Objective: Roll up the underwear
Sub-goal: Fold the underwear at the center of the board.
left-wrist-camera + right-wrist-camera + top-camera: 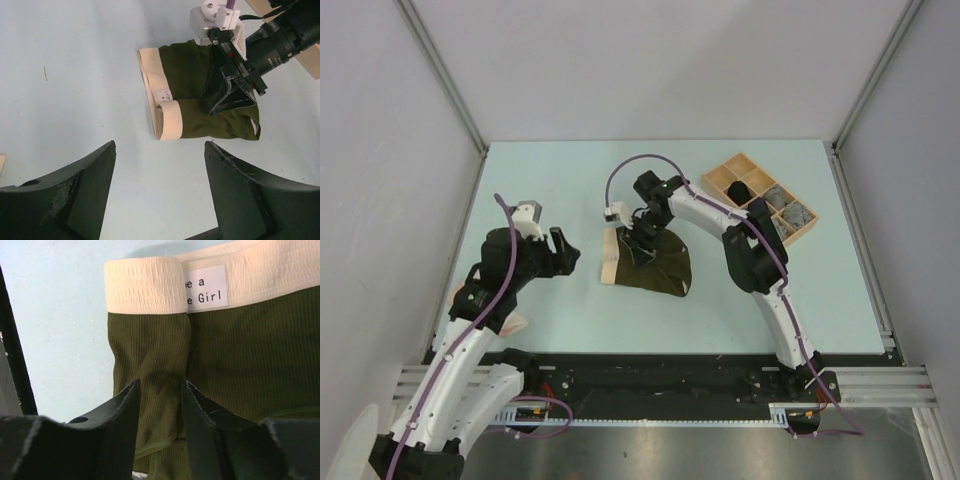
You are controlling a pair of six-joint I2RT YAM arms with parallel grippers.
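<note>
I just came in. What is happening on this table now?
The right gripper is down on the olive green underwear, which lies partly folded on the table. Its fingers stand narrowly apart over a fold. The left gripper hangs open nearby, touching nothing. The wooden tray stands far right.

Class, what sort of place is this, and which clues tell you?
Probably a robotics lab work cell: plain panel walls enclose a pale blue table, with two robot arms bolted to a metal rail.
</note>
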